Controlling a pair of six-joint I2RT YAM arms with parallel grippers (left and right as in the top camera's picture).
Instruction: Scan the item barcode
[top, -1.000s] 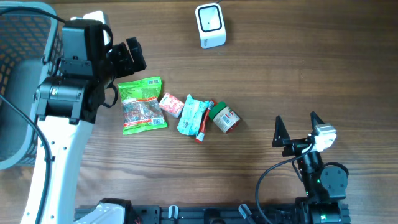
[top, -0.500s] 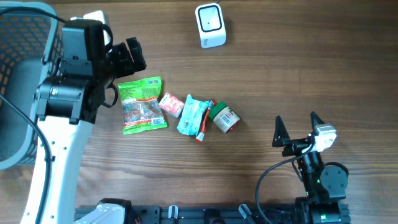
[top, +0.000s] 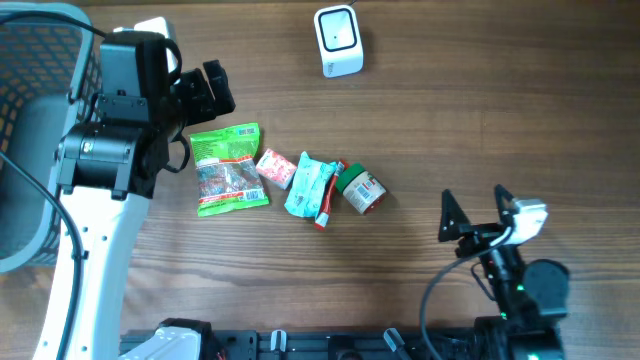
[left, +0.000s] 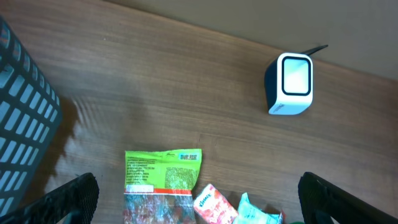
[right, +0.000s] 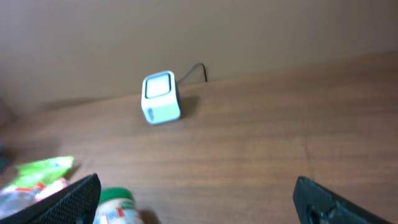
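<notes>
Open table btw snacks & scanner, prob.

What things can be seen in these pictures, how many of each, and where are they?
barcode scanner: one, white, far edge of the table, centre
snack bag: one, green, lying flat at the left end of the item row
small packet: one, pink, right of the snack bag
pouch: one, light teal, middle of the row
thin tube: one, red, partly under the pouch
small jar: one, green lid, on its side at the right end of the row
basket: one, grey-blue mesh, far left
table: one, brown wood
left tool: one, black, open, above the snack bag, holding nothing
right tool: one, black, open, near right, holding nothing
</notes>
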